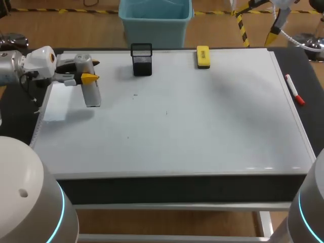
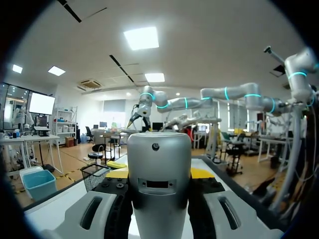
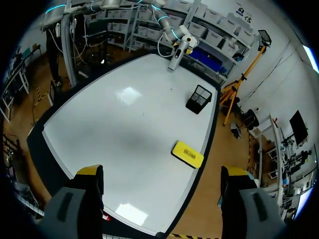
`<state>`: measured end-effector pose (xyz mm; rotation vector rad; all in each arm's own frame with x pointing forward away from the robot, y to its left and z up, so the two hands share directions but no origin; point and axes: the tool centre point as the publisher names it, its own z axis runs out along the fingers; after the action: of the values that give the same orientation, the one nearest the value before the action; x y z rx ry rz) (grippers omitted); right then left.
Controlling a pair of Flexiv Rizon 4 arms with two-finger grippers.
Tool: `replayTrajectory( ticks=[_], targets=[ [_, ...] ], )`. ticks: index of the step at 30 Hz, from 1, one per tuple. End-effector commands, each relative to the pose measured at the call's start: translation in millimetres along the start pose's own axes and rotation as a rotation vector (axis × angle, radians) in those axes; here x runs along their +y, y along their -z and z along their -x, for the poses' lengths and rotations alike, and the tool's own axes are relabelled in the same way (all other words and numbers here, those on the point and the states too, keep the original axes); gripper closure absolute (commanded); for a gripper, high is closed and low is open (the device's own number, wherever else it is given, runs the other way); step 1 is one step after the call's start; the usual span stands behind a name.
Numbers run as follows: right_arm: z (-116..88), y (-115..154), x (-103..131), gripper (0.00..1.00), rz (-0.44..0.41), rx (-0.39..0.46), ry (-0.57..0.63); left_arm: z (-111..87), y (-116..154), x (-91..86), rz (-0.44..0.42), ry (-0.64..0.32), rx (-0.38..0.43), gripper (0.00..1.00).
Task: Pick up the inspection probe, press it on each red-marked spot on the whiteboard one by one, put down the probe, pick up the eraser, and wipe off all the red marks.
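Probe (image 1: pixel 92 95): silver cylinder over the whiteboard's (image 1: pixel 202 131) left end, clamped between both fingers of the left gripper (image 1: pixel 91 71).
Eraser (image 1: pixel 203 56): yellow, at the board's far edge, right of a black mesh holder (image 1: pixel 141 59).
Right gripper (image 3: pixel 162 173): high above the board, fingers wide apart, empty.
Red-capped marker (image 1: pixel 294 89): beside the board's right edge.
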<state>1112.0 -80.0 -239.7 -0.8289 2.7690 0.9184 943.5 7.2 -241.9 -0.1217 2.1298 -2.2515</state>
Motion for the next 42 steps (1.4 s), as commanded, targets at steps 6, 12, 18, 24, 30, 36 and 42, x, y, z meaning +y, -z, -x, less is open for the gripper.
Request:
replayTrajectory(
  ticks=[6, 12, 18, 24, 30, 36, 42],
  targets=[
    [0, 1, 0, 0.0, -0.004, 0.003, 0.001, 33.3, -30, -31.5, 0.015, -0.031, 0.035, 1.0],
    [0, 1, 0, 0.0, -0.004, 0.003, 0.001, 55.6, -58, -59.5, 0.017, -0.071, 0.081, 1.0],
    [0, 1, 0, 0.0, -0.004, 0.003, 0.001, 84.6, -83, -74.9, 0.016, -0.043, 0.101, 1.0],
    [0, 1, 0, 0.0, -0.004, 0.003, 0.001, 111.2, -100, -87.7, 0.005, -0.024, 0.092, 1.0],
    [0, 1, 0, 0.0, -0.004, 0.003, 0.001, 138.6, -123, -93.9, -0.013, -0.023, 0.093, 1.0],
    [0, 1, 0, 0.0, -0.004, 0.003, 0.001, 157.7, -148, -93.6, -0.008, -0.028, 0.109, 1.0],
    [0, 1, 0, 0.0, -0.004, 0.003, 0.001, 175.7, -164, -85.1, -0.01, -0.024, 0.117, 1.0]
  ],
)
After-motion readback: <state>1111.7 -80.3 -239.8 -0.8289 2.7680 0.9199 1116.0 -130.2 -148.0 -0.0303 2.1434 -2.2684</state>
